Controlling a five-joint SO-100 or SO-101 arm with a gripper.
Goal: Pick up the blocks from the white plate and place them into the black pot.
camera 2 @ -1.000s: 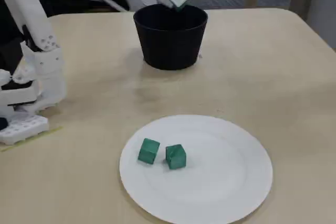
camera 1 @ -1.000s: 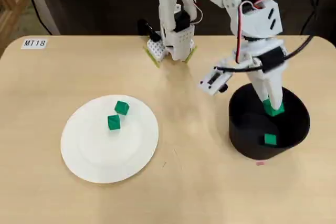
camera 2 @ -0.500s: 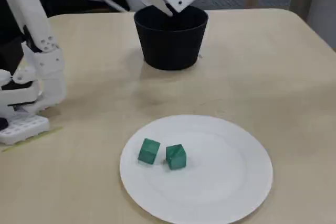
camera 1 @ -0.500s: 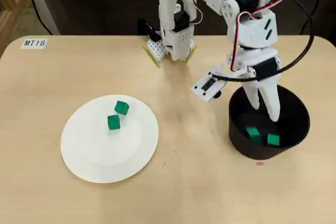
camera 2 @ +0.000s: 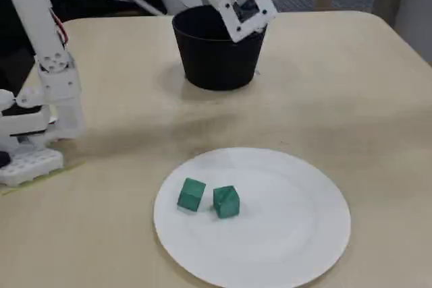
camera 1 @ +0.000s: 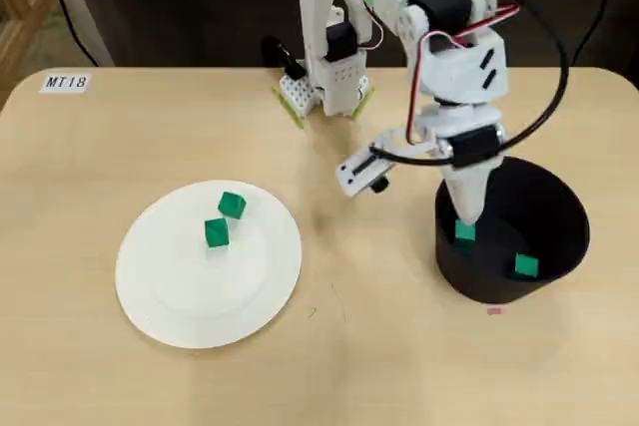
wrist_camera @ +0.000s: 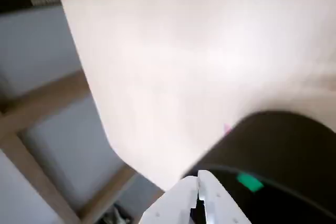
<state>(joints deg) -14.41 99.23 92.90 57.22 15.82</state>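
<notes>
Above the black pot, overhead view: gripper points down at the pot's rim on the plate side, fingers drawn together, nothing held. Two green blocks lie inside the pot. Two more sit close together near the white plate's far rim, toward the arm's base.

Wrist view: fingertips nearly touching, pot rim just beyond, one block visible inside.

Fixed view: gripper mostly hidden behind its camera mount, up at the pot's rim.

Risk, as I judge it: swinging plateward without lifting could clip the rim and shove or tip the pot. The plate blocks sit close; a grab on one may knock the other off.
</notes>
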